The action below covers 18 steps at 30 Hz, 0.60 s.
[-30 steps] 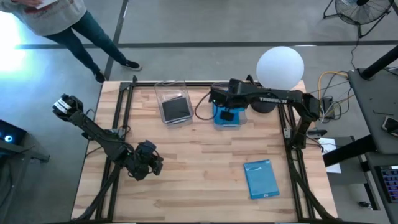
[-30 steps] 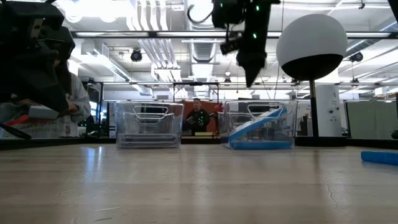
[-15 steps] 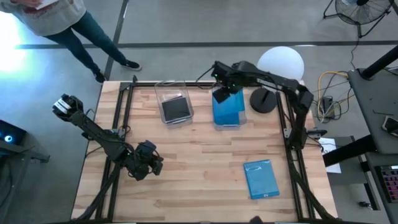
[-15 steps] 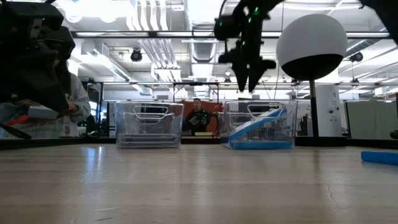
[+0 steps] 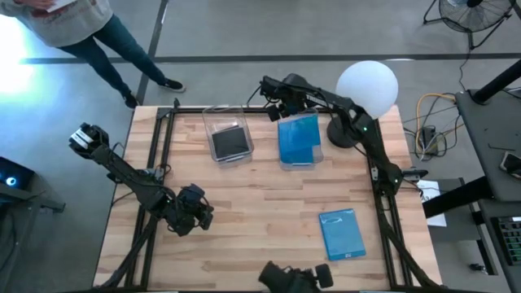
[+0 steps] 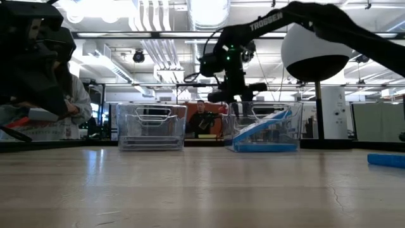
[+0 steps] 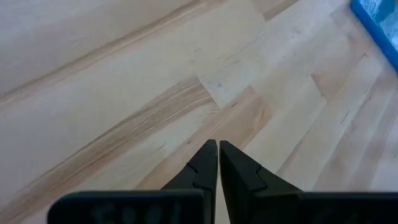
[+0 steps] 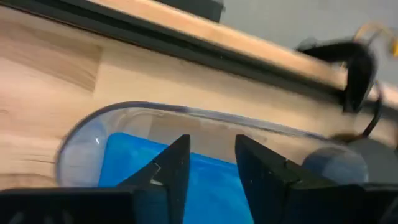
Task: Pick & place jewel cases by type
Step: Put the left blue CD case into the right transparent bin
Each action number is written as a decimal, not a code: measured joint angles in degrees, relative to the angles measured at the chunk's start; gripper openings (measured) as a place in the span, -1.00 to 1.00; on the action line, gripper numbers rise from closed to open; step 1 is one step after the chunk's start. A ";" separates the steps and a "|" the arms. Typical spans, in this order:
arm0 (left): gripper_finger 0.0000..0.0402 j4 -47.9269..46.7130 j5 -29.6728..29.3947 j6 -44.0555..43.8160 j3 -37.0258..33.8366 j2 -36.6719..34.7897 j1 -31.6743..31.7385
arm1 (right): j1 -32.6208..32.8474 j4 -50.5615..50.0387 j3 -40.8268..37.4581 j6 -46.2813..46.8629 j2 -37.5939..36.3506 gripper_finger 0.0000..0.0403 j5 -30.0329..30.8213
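A blue jewel case [image 5: 299,139] leans inside the right clear bin [image 5: 282,159]; in the low view this blue case [image 6: 261,128] rests with its lower edge on the bin floor and its upper edge against the bin's right wall. A dark jewel case [image 5: 230,141] lies flat in the left bin [image 5: 213,122]. Another blue case [image 5: 342,233] lies flat on the table near the right edge. My right gripper [image 5: 277,96] hovers open over the far rim of the right bin [image 8: 186,112]. My left gripper [image 7: 217,163] is shut, low over bare wood at the near left.
A white globe lamp [image 5: 366,88] stands on a dark base [image 5: 346,132] at the far right, close to my right arm. A person [image 5: 81,24] stands beyond the far left corner. Bare wood lies between the bins and the loose blue case.
My right gripper has drawn back from over the right bin toward the table's far edge and a little left, and has turned, still pointing mostly down. The blue case in that bin, partly covered by the arm before, now shows whole and has not moved.
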 joint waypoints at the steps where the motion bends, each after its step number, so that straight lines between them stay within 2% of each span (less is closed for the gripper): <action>1: -1.00 -0.02 -0.27 0.01 0.00 0.00 0.00 | -0.34 -0.81 0.78 0.85 0.77 -0.43 -0.83; 4: -1.00 -0.02 -1.01 0.04 0.00 0.00 -0.02 | -0.66 -2.07 2.45 1.49 2.97 -0.50 -1.38; 9: -1.00 -0.04 -1.03 1.72 0.00 0.00 -0.02 | -0.51 -4.09 2.56 -3.46 4.61 -0.53 -2.13; 16: -1.00 -0.14 -1.40 2.90 0.00 0.00 -0.02 | -1.49 -7.20 1.10 0.69 4.86 -0.48 -1.97; 18: -1.00 -0.13 -1.58 3.34 0.00 0.00 -0.02 | -1.41 -8.78 0.70 -0.15 4.86 -0.49 -4.64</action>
